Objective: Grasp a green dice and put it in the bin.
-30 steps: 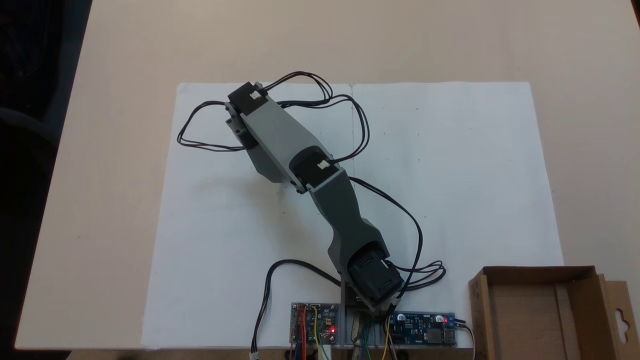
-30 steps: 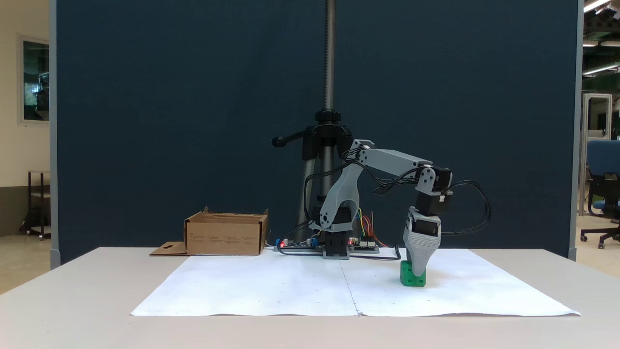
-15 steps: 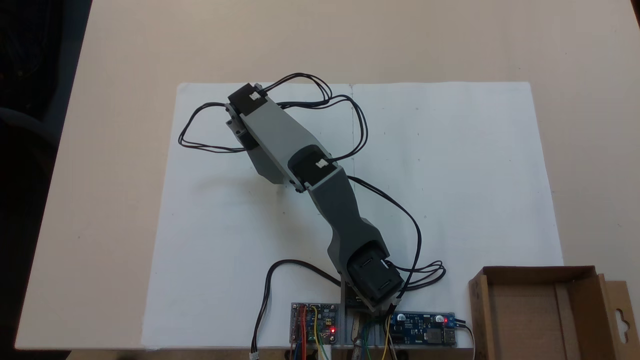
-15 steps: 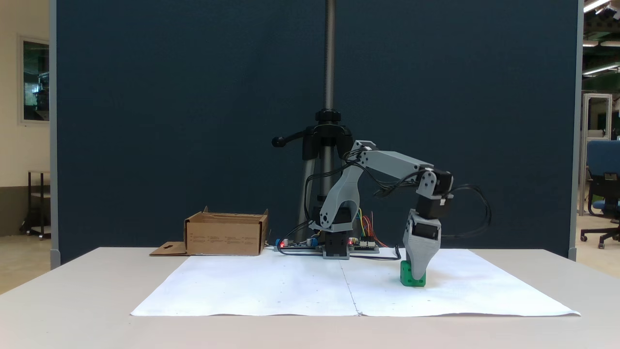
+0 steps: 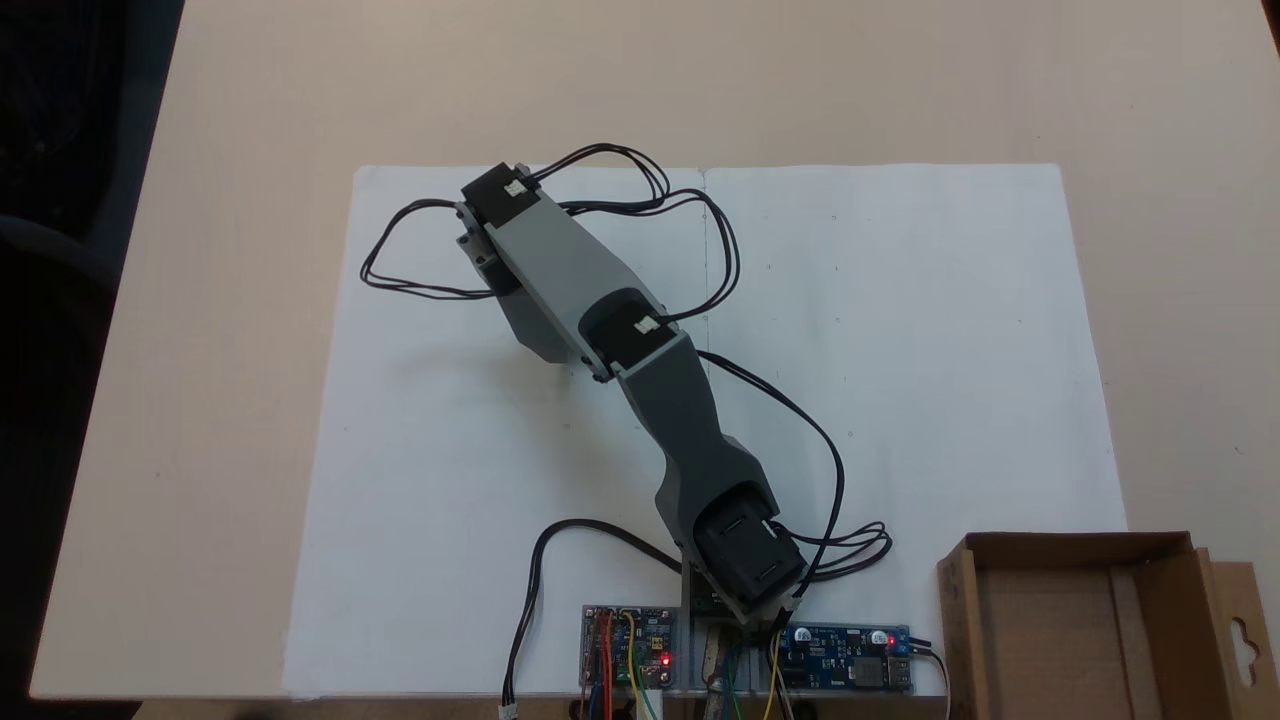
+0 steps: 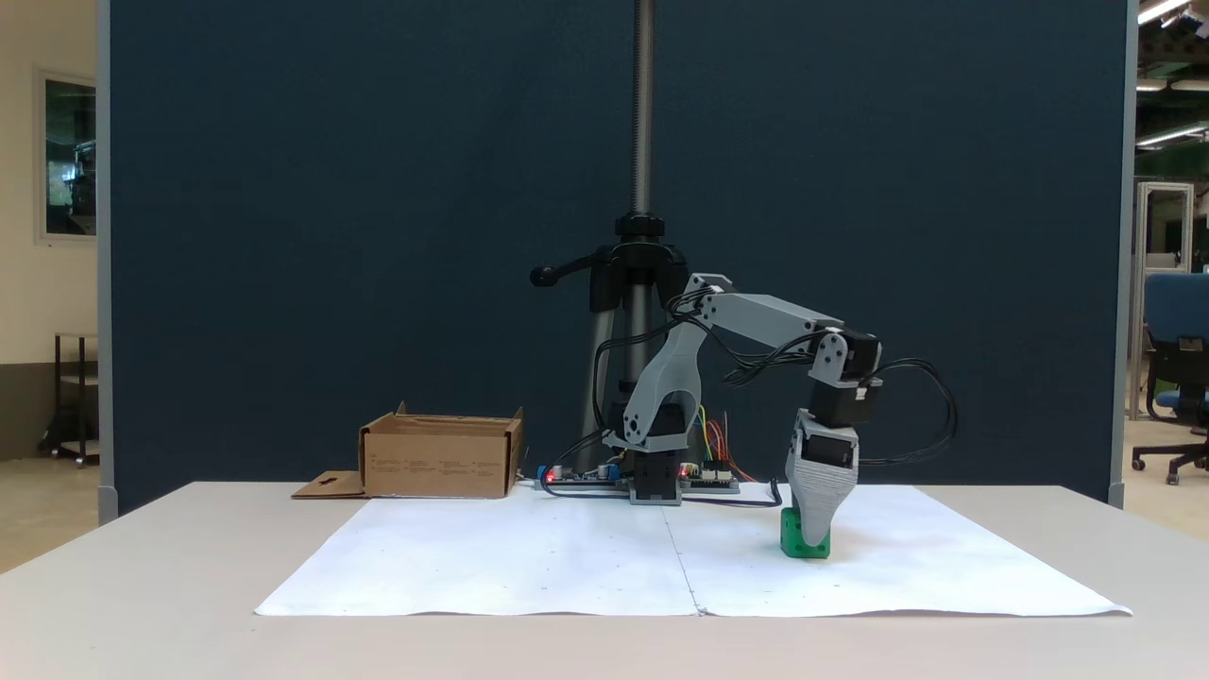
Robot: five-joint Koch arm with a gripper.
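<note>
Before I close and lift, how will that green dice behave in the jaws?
The green dice looks like a rigid plastic cube, so it probably won't deform. Sitting flat on the paper, it should slide rather than roll. The gripper dwarfs it, so it's likely light.

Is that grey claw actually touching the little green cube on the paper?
Cannot tell. In the side-on fixed view the gripper tip overlaps the green dice, which sits on the white paper, but no contact or gap shows plainly.
</note>
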